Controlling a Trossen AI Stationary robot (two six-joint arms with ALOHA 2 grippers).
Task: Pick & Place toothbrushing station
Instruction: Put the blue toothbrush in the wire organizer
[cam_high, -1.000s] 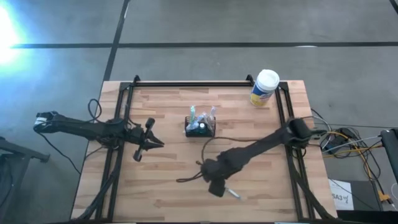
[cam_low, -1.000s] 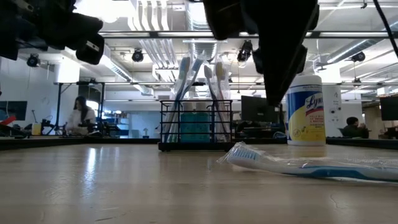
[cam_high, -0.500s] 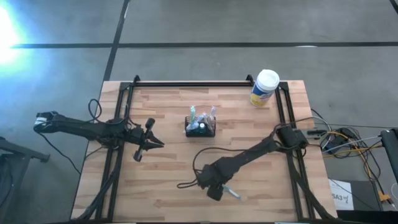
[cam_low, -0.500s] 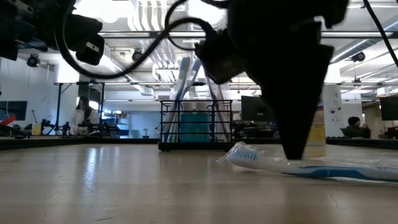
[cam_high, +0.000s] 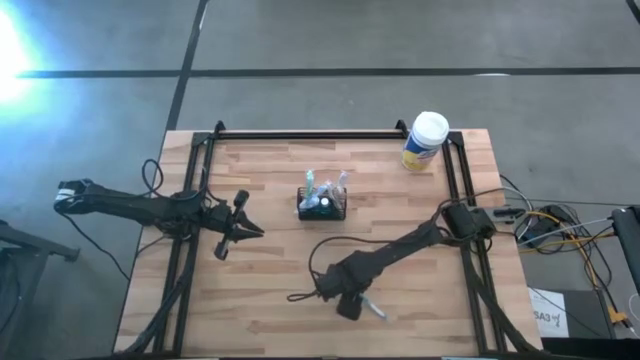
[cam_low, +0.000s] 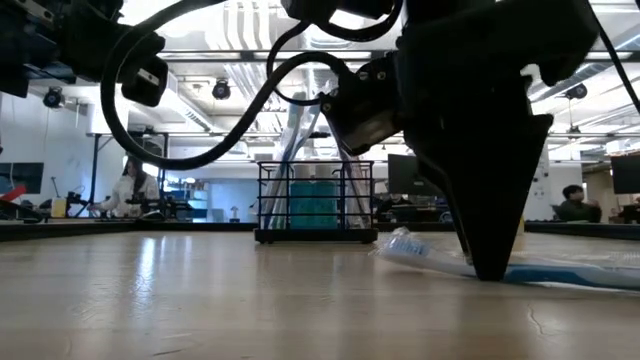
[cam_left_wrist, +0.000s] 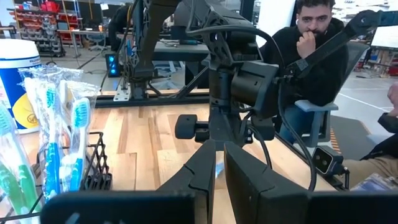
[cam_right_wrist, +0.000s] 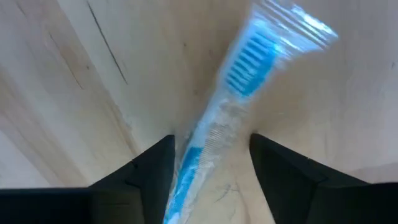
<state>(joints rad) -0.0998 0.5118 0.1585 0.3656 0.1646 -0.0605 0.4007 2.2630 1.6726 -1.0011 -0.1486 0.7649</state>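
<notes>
The toothbrushing station (cam_high: 322, 207), a small black wire caddy (cam_low: 315, 200) with wrapped toothbrushes standing in it, sits at the table's middle. A wrapped blue toothbrush (cam_high: 376, 311) lies flat on the wood near the front edge. My right gripper (cam_high: 352, 303) points down over it, open, with its fingertips at table level (cam_low: 490, 270) on either side of the handle (cam_right_wrist: 200, 155). The bristle head (cam_right_wrist: 249, 59) lies beyond the fingers. My left gripper (cam_high: 245, 228) waits shut and level at the table's left. My right gripper comes from above, pointing down, its fingers across the toothbrush, which lies flat on the table. One fingertip (cam_right_wrist: 166, 149) stands against the wrapper beside the handle (cam_right_wrist: 186, 152). The other fingertip (cam_right_wrist: 258, 146) stands apart from the handle. Nothing is pinched.
A yellow canister with a white lid (cam_high: 425, 140) stands at the far right corner. A black frame (cam_high: 300, 133) runs along the table's far edge and sides. A loose cable (cam_high: 305, 295) hangs beside my right wrist. A person (cam_left_wrist: 323, 62) sits beyond the table's right side.
My right gripper has come down from above the toothbrush to the table and tipped further down, so its fingers now straddle the handle. In the low view the toothbrush's head end has slid a little toward the table's right.
</notes>
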